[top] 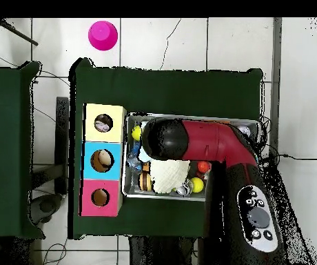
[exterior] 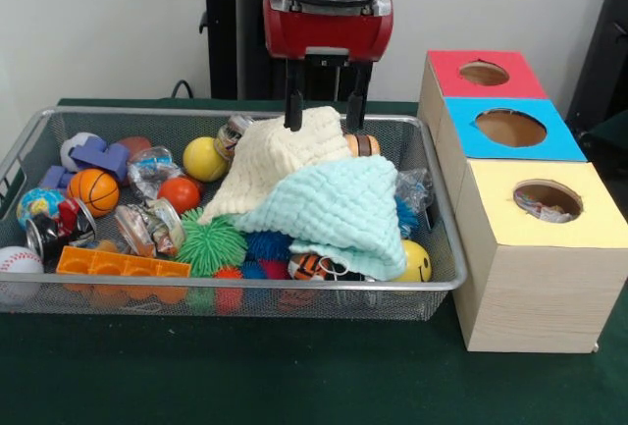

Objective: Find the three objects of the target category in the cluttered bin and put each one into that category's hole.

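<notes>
From the front, no brand or lettering can be read on anything. The wire mesh bin [exterior: 432, 199] is crowded: a cream knitted cloth [exterior: 280, 160] is heaped in the middle, partly under a pale aqua cloth [exterior: 339, 214] that drapes toward the bin's front right. Which category is wanted cannot be told. The gripper [exterior: 325, 111] hangs over the pale aqua cloth, its two dark fingers [exterior: 292, 101] spread with the tips in the air well above the fabric; nothing is clamped between them.

Left of the cloths lie a yellow ball [exterior: 204, 159], a small basketball [exterior: 94, 190], a red ball [exterior: 180, 193], a baseball [exterior: 18, 261] at the left edge, a green spiky ball [exterior: 210, 244] and an orange block [exterior: 123, 266] along the front wall. A yellow smiley ball [exterior: 417, 262] sits in the front right corner. The bin's left half offers little bare mesh.

Just right of the bin stands a wooden box with three holes, its tops red [exterior: 481, 74], blue [exterior: 510, 128] and yellow [exterior: 545, 199]; something lies inside the yellow one.

From overhead, the red arm [top: 209, 141] covers most of the bin, and the cream cloth shows beneath it. The three-hole box touches the bin's side. A pink cup [top: 103, 34] stands on the floor well away.
</notes>
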